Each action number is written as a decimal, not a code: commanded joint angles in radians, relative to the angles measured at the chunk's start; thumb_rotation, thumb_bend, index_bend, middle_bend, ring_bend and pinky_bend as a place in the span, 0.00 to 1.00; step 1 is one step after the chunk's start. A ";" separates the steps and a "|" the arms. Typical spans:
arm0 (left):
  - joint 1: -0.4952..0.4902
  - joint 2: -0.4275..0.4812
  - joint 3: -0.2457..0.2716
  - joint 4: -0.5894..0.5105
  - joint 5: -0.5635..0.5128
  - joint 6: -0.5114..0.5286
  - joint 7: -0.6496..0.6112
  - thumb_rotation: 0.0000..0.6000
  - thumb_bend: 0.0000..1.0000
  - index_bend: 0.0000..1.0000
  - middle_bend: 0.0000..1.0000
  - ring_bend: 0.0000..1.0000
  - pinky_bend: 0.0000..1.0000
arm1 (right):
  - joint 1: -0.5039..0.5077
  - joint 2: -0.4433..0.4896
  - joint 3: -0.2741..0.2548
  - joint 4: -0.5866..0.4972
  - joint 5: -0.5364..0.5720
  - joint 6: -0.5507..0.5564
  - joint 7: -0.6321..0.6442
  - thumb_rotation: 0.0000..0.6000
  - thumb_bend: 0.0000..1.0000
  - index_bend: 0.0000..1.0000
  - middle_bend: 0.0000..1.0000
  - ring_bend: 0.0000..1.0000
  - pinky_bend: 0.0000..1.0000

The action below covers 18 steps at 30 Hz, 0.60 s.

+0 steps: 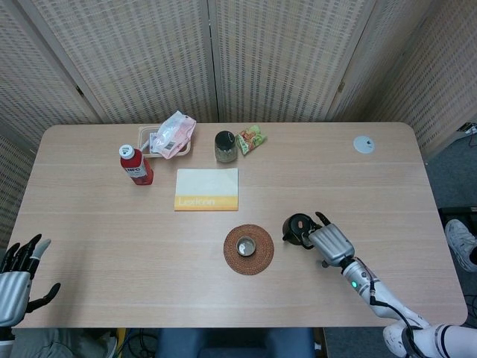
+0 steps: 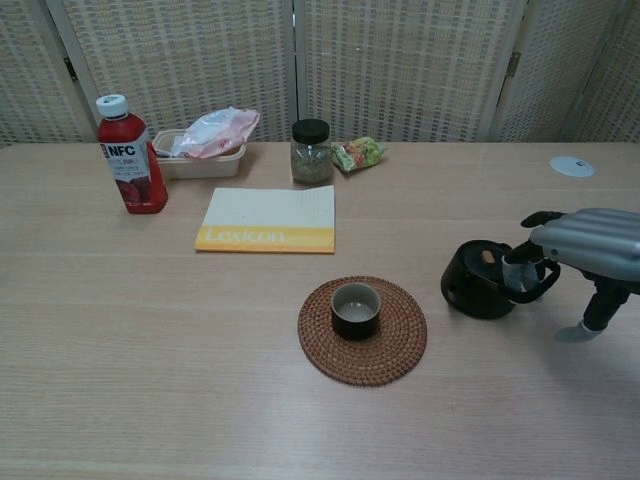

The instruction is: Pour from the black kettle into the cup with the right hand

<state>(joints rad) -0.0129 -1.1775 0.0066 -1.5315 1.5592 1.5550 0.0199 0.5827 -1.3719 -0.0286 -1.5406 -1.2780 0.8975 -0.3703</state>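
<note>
From where I stand, the black kettle (image 2: pixel 482 282) sits on the surface (image 1: pixel 89 224) in the right part of the chest view, and the right robot hand (image 2: pixel 585 243) is just on its right side, with the fingers (image 2: pixel 519 271) reaching down into the loop of the handle (image 2: pixel 543 283). In the head view the same right robot hand (image 1: pixel 329 241) lies at the lower right of the kettle (image 1: pixel 298 226), touching it at the handle side. I judge that the fingers are hooked through the handle, but whether they are already closed firmly around it I cannot tell, because the back of the hand hides the grip. The kettle stands upright on the surface, not lifted. The cup (image 2: pixel 356 309) stands on the round woven coaster (image 2: pixel 398 352) to the left of the kettle in both views, near but clearly apart from it. The spout side of the kettle seems to look to the left, toward the cup, and the handle to the right, so the long axis of the kettle runs about along the line from hand to cup; the pouring will then ask for lifting, moving left and tipping toward the cup. The left robot hand (image 1: pixel 19 272) rests at the lower left corner of the head view, fingers spread, holding nothing, far from both things
</note>
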 commanded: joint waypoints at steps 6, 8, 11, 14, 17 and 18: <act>0.001 -0.001 0.001 0.002 -0.003 -0.003 -0.001 1.00 0.25 0.09 0.03 0.10 0.01 | 0.000 -0.008 -0.006 0.014 0.000 -0.012 -0.004 1.00 0.10 0.45 0.49 0.36 0.00; 0.001 -0.002 0.001 0.002 -0.004 -0.004 -0.001 1.00 0.25 0.09 0.03 0.10 0.01 | -0.001 -0.010 -0.009 0.018 -0.002 -0.015 -0.005 1.00 0.10 0.45 0.49 0.36 0.00; 0.000 -0.002 0.000 0.003 -0.003 -0.005 -0.001 1.00 0.25 0.09 0.03 0.10 0.01 | -0.003 -0.011 -0.012 0.020 -0.004 -0.016 -0.006 1.00 0.10 0.45 0.49 0.36 0.00; 0.000 -0.003 0.000 0.005 -0.005 -0.007 -0.002 1.00 0.25 0.09 0.03 0.10 0.01 | -0.006 -0.011 -0.016 0.020 -0.006 -0.016 -0.007 1.00 0.10 0.45 0.50 0.36 0.00; 0.000 -0.004 0.000 0.006 -0.006 -0.009 -0.003 1.00 0.25 0.09 0.03 0.10 0.01 | -0.008 -0.013 -0.018 0.025 -0.004 -0.019 -0.009 1.00 0.10 0.46 0.50 0.37 0.00; 0.000 -0.005 0.000 0.007 -0.006 -0.009 -0.004 1.00 0.25 0.09 0.03 0.10 0.01 | -0.008 -0.013 -0.018 0.027 -0.002 -0.021 -0.010 1.00 0.10 0.46 0.50 0.37 0.00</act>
<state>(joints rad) -0.0131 -1.1821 0.0071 -1.5247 1.5530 1.5456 0.0161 0.5747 -1.3851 -0.0468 -1.5142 -1.2806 0.8771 -0.3799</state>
